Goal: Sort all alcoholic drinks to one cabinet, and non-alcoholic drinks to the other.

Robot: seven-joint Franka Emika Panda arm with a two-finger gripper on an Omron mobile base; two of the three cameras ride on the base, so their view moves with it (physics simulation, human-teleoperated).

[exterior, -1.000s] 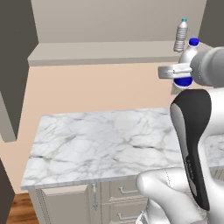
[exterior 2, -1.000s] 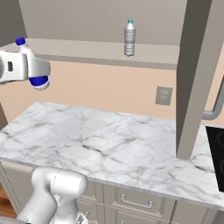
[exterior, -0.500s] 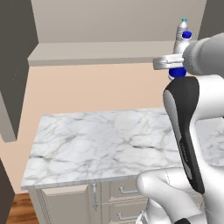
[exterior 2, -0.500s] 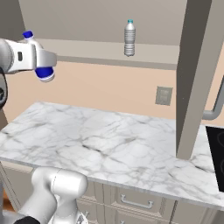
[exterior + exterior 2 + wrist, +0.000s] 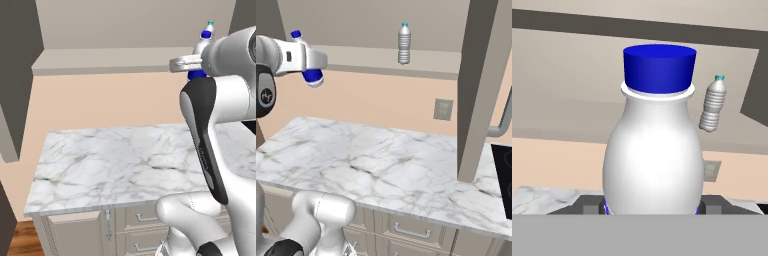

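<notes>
My gripper [image 5: 652,206] is shut on a stubby white plastic bottle [image 5: 654,150] with a blue cap and blue label, a non-alcoholic drink held upright. In the left base view the gripper [image 5: 192,65] holds the bottle [image 5: 201,46] at shelf height, at the right end of the open cabinet. From the right, the gripper [image 5: 308,62] and bottle [image 5: 313,76] hang left of a clear bottle [image 5: 403,44] with a pale teal cap, which stands on the cabinet shelf [image 5: 371,57]. That clear bottle [image 5: 713,105] shows beyond the held one; its cap [image 5: 210,23] peeks over my arm. The alcoholic drinks are out of view.
A marble counter [image 5: 125,165] lies below the shelf [image 5: 110,60]. An open cabinet door [image 5: 17,75] hangs at the left. On the right stand a tall panel [image 5: 478,90], a wall outlet [image 5: 443,109] and a dark cooktop edge [image 5: 504,175].
The arm has carried the blue-capped bottle upward and toward the shelf, closer to the clear bottle. The grip on it has stayed the same.
</notes>
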